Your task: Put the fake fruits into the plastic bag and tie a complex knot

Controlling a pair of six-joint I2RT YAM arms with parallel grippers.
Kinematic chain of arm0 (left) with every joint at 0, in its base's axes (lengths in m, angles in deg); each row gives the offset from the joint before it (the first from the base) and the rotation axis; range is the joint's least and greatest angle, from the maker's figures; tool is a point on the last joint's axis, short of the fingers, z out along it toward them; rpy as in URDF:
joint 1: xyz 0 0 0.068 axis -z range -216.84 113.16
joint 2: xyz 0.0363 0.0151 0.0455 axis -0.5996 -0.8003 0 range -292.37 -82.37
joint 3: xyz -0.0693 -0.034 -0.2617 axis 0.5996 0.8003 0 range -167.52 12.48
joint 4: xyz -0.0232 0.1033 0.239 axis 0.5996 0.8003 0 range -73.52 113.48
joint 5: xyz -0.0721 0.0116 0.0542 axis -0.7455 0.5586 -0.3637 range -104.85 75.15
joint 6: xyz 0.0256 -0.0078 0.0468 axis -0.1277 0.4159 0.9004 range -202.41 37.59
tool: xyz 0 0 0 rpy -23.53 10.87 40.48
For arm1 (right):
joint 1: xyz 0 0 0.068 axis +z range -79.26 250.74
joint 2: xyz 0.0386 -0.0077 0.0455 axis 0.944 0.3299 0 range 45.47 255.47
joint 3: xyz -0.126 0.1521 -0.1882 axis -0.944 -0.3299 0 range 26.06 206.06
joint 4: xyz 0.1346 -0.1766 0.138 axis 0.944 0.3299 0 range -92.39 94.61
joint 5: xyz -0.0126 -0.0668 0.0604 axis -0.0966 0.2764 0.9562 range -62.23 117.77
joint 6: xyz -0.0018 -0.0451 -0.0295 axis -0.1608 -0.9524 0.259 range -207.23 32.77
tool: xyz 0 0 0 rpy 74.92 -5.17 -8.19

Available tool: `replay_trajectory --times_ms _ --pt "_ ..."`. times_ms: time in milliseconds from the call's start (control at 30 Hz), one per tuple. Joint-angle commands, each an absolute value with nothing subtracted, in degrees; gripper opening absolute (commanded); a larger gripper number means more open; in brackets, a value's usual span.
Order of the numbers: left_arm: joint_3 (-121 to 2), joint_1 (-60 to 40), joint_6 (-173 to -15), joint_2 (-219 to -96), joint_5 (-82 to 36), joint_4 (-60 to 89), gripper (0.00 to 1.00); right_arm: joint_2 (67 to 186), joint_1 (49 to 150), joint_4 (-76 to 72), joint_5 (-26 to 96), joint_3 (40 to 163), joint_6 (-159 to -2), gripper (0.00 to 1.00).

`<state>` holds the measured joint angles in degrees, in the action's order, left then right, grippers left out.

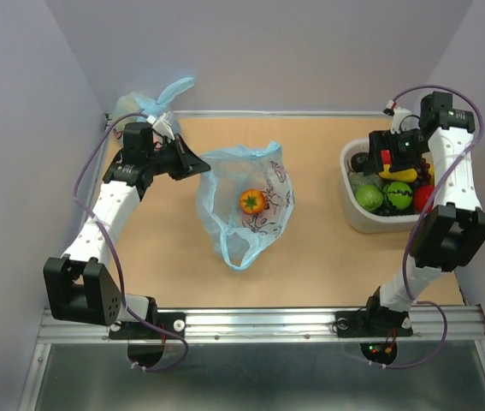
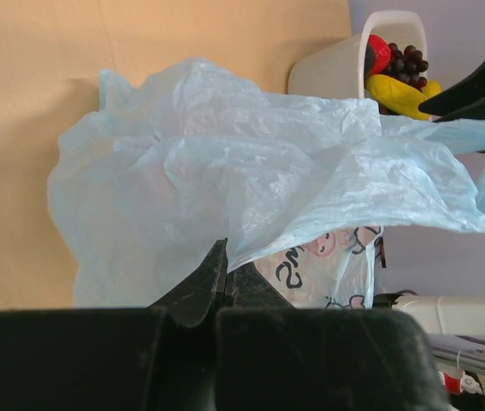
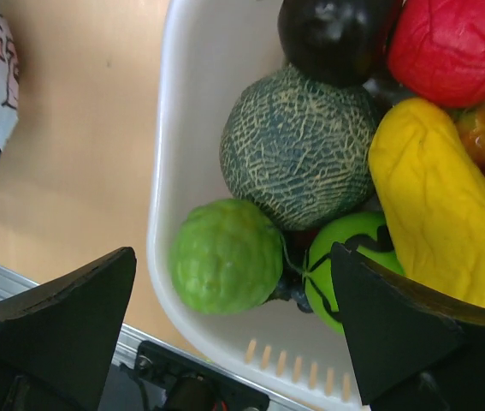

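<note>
One fruit bagged so far, by the look of it: an orange-red fruit (image 1: pixel 252 201) lying inside the plastic bag (image 1: pixel 225 231) at the middle of the desk (image 1: pixel 319 257). Starting at the left: a smaller blue bag (image 1: pixel 152 103) tucked in the back-left corner, close behind the left arm, so little room to swing back there. Next, left tool (image 1: pixel 192 163) clamped narrow on the plastic bag's left rim, holding the film up; from its own wrist, fingers (image 2: pixel 212 278) pressed together on pale-blue plastic. Handles loose, no knot tied yet. Then bare desk between bag and tub, judged wide enough for a clean carry across. Further right, white tub (image 1: pixel 345 171) near the desk's right edge, crowded with the remaining fake fruits (image 1: pixel 392 195): green lime-like fruit (image 3: pixel 225 255), netted melon (image 3: pixel 298 145), dark plum (image 3: pixel 336 34), yellow banana (image 3: pixel 439 214), red fruit (image 3: pixel 456 43). Right tool (image 3: pixel 232 253) spread wide above the tub, holding nothing, straddling the green lime-like fruit just inside the tub's wall. Tight quarters there: wall on one side, melon pressed close on the other. Most of the job ahead: the rest of the tub to empty into the bag, then the handles to knot.
</note>
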<state>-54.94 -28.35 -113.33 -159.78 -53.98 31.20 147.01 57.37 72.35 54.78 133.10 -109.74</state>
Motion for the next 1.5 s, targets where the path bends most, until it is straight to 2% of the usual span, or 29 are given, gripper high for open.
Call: replay_trajectory --times_ms 0,133,633,733,833,867,933,1033,1133,1167,1300,1333,1467 --pt "-53.97 -28.93 -112.03 -156.99 -53.87 30.19 0.0 139.61 57.91 77.15 52.29 127.68 -113.6 1.0" --pt "-53.35 -29.02 -111.85 -156.99 -53.96 30.72 0.0 138.72 57.99 77.06 56.25 124.33 -113.16 0.98" --pt "-53.35 -28.93 -111.94 -157.43 -54.05 30.1 0.0 143.03 57.99 73.46 54.23 116.33 -112.99 0.9" --pt "-53.18 -29.02 -111.94 -157.43 -54.05 30.1 0.0 143.03 57.99 73.02 54.49 116.14 -112.46 0.82" --pt "-53.26 -29.02 -111.94 -157.61 -54.14 30.1 0.0 143.38 57.99 73.02 53.44 117.64 -111.93 0.63" --pt "-53.44 -29.02 -111.94 -157.78 -54.14 30.1 0.0 143.3 57.99 73.02 53.35 118.25 -111.84 0.63" --pt "-53.7 -29.02 -112.03 -157.96 -54.22 30.1 0.0 142.94 57.99 73.19 53.7 121.05 -111.06 0.53" --pt "-54.05 -28.93 -111.85 -157.96 -54.14 30.19 0.0 142.33 57.99 75.55 57.2 128.52 -110.35 0.48" --pt "-54.14 -29.02 -111.77 -157.87 -54.23 30.36 0.0 139.89 58.52 77.06 68.09 135.72 -109.47 0.46" --pt "-54.14 -29.02 -111.85 -157.87 -54.31 30.36 0.0 139.26 59.74 77.06 72.03 137.05 -109.56 0.46" --pt "-53.88 -29.02 -111.68 -157.61 -54.4 30.19 0.0 138.29 70.63 75.84 73.65 141.45 -105.88 0.45" --pt "-53.79 -29.02 -111.68 -157.69 -54.57 30.1 0.0 137.33 76.39 72.18 72.78 141.54 -103.17 0.45" --pt "-53.62 -29.02 -111.85 -158.05 -54.49 29.93 0.0 138.02 88.47 66.96 70.32 143.82 -99.82 0.46"
